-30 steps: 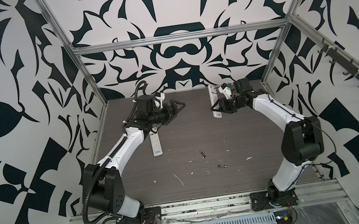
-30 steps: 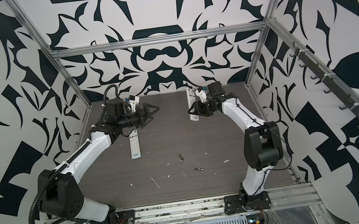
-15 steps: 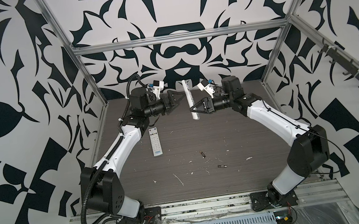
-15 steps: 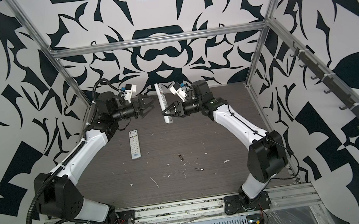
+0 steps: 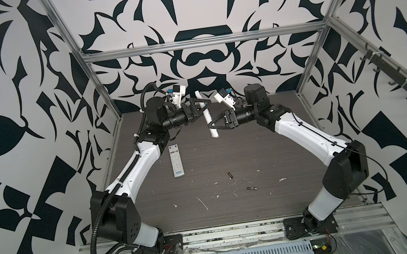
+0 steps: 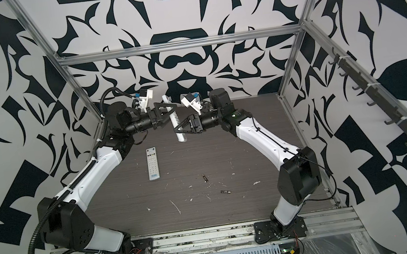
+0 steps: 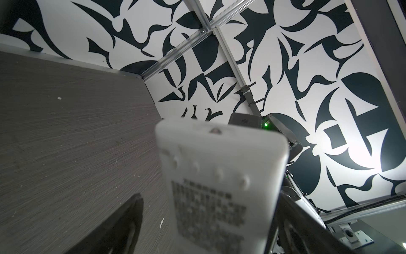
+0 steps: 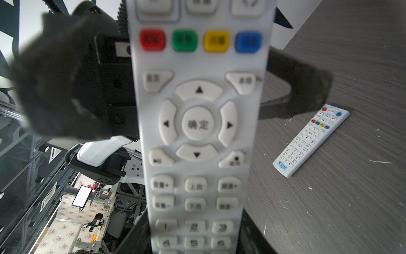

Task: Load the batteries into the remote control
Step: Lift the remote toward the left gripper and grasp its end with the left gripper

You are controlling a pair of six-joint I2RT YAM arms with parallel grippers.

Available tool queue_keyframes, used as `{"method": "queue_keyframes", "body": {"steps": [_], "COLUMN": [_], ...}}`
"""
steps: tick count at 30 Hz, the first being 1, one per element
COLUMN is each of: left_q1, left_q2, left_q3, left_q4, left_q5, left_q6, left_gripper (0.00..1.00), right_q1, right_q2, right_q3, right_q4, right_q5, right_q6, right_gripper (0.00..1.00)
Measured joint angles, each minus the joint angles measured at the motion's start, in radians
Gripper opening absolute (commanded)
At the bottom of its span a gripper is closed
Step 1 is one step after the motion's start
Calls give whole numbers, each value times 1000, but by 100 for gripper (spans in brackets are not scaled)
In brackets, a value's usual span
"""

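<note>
The white remote control (image 5: 207,116) (image 6: 176,126) hangs tilted in the air at the back middle, with my right gripper (image 5: 211,126) (image 6: 175,130) shut on its lower part. In the right wrist view its button face (image 8: 197,123) fills the middle. My left gripper (image 5: 203,103) (image 6: 168,109) stands open, its jaws either side of the remote's upper part. In the left wrist view the labelled back of the remote (image 7: 219,187) shows, with a gap to one finger (image 7: 123,220). Two batteries (image 5: 229,175) (image 5: 251,187) lie on the table, also seen in a top view (image 6: 205,178) (image 6: 226,191).
A second white remote (image 5: 176,160) (image 6: 152,163) (image 8: 310,140) lies face up on the left of the dark wood table (image 5: 267,151). White scraps and flecks (image 5: 203,203) are scattered over the front half. Metal frame posts and patterned walls stand close on three sides.
My right gripper lifted the remote off the back right of the table and carried it leftwards into the air. My left gripper rose to meet it and now straddles it, jaws slightly narrower.
</note>
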Motion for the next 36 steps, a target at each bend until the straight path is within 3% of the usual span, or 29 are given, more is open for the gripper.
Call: {"method": "queue_keyframes", "body": {"steps": [7,13,20,22,27,31,36], "left_q1": [0,0,0,0,0,3,12], "left_q2": [0,0,0,0,-1,-1,4], "left_q3": [5,5,5,5,7,43,224], "left_q4": [53,68,72,73,-29,-175,-542], "left_q5": [3,2,-9,-12,-69,-142,-341], "left_q6": [-40,-67,-75,-75,-52,-22,13], "left_gripper": [69,41,17,11,1,0,0], "right_q1": [7,8,9,10,11,11,55], "right_q2": [0,-2,-2,-3,-20,-56,-126], "right_q3": [0,4,27,58,129,150,157], "right_q4": [1,13,-40,-113,-291,-399,-481], "right_q5": [-10,-23,3,36,224,384,673], "right_q6": [9,7,-37,-83,-235,-330,-479], "right_gripper": [14,14,50,67,87,91,90]}}
